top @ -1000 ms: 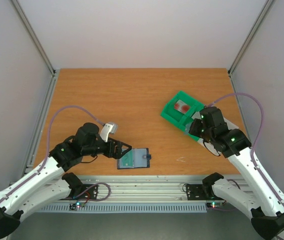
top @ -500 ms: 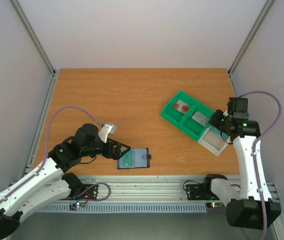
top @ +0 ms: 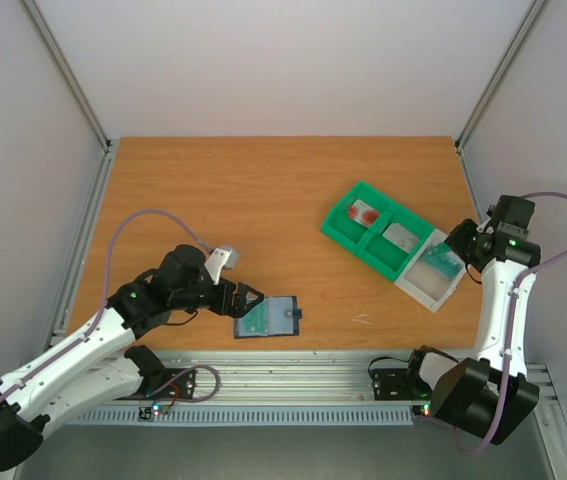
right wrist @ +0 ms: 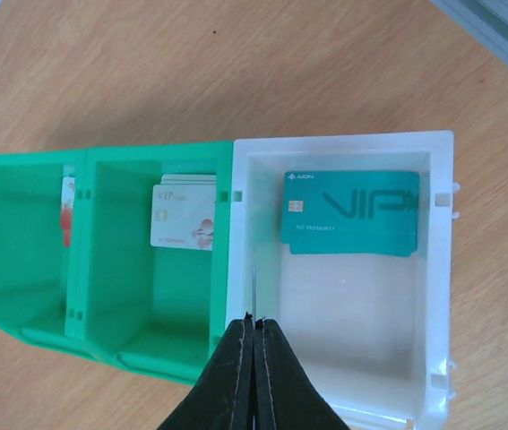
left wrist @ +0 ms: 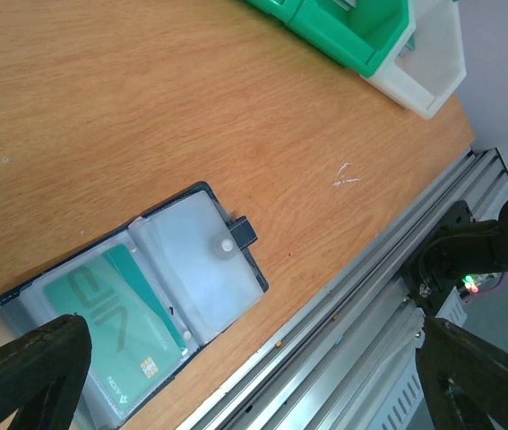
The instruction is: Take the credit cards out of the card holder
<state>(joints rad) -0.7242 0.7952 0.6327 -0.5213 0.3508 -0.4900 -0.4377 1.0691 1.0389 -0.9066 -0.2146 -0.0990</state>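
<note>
The card holder (top: pixel 281 317) (left wrist: pixel 191 269) lies unfolded near the table's front edge, its dark tab (left wrist: pixel 243 231) on the right. One teal credit card (left wrist: pixel 115 331) sits in its left pocket; the right pocket looks empty. My left gripper (top: pixel 245 306) (left wrist: pixel 254 385) hangs open just left of the holder, its fingers (left wrist: pixel 30 372) wide apart and touching nothing. Other credit cards lie in the bins: a teal one (right wrist: pixel 350 213) (top: pixel 444 262), a whitish one with a red blotch (right wrist: pixel 182 217), and a third (right wrist: pixel 66 210) mostly hidden. My right gripper (right wrist: pixel 254 321) (top: pixel 460 245) is shut on a thin card beside the bins.
A green two-compartment tray (top: pixel 341 230) (right wrist: pixel 30 305) joins a white bin (top: pixel 425 290) (right wrist: pixel 343 313) at the right of the table. The aluminium rail (left wrist: pixel 388 296) runs along the front edge close to the holder. Grey walls stand on both sides.
My right arm has swung right, from above the tray to its right side, uncovering the teal card in the white bin. The left arm edged slightly toward the holder, still open.
</note>
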